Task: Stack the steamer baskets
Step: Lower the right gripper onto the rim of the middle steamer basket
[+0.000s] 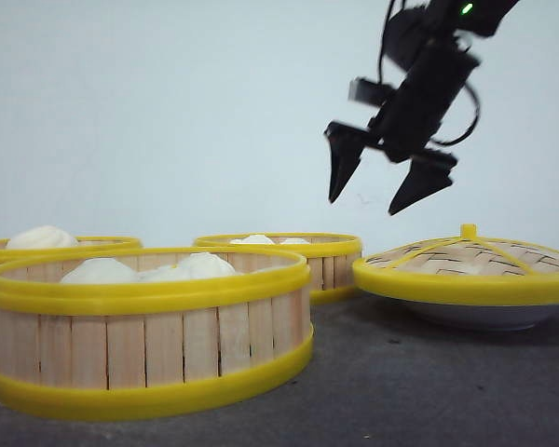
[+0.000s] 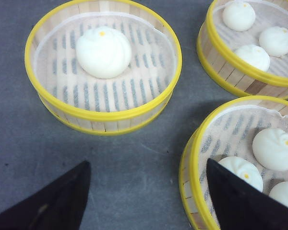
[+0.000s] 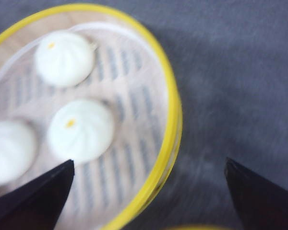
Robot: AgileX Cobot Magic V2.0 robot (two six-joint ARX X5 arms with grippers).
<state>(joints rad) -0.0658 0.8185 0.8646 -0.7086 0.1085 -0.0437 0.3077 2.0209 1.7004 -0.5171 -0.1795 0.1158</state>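
No writing anywhere. Three baskets [image 1: 144, 326] of buns [image 2: 103, 51] sit on the bench [image 1: 429, 391], lid [image 1: 466, 265] beside them. Both arms' fingers [image 1: 387, 182] spread wide, holding nothing.

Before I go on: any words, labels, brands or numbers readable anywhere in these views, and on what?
None: no readable text in any view.
The steamer baskets show only plain yellow rims and wooden slats.
The buns carry a small orange dot each, not a character.
The domed lid is unmarked.
The right gripper shows a green light above it, no lettering.
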